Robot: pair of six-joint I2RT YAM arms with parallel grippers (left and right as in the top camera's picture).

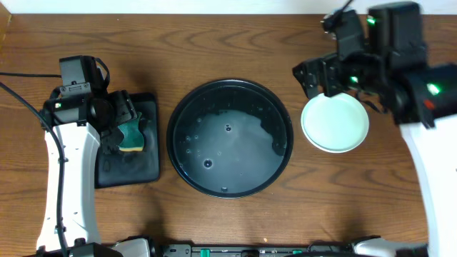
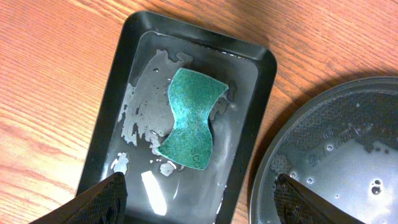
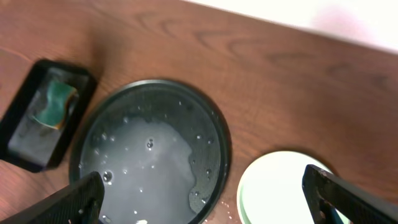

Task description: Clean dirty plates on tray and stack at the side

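Observation:
The large round black tray (image 1: 228,107) sits mid-table with a film of soapy water in it and no plates on it. It also shows in the left wrist view (image 2: 336,155) and the right wrist view (image 3: 149,149). The plates (image 1: 335,127) sit on the table to the right of the tray. Only a pale mint top plate (image 3: 273,186) shows; any others beneath are hidden. My right gripper (image 1: 321,78) (image 3: 202,186) is open and empty, hovering above the gap between tray and plates. My left gripper (image 1: 127,118) (image 2: 200,186) is open and empty above the sponge tray.
A small rectangular black tray (image 2: 118,81) at the left holds a green sponge (image 2: 189,118) lying in a wet patch; both show in the overhead view (image 1: 132,171) (image 1: 132,135). Water droplets lie on the wood between the round tray and the plates.

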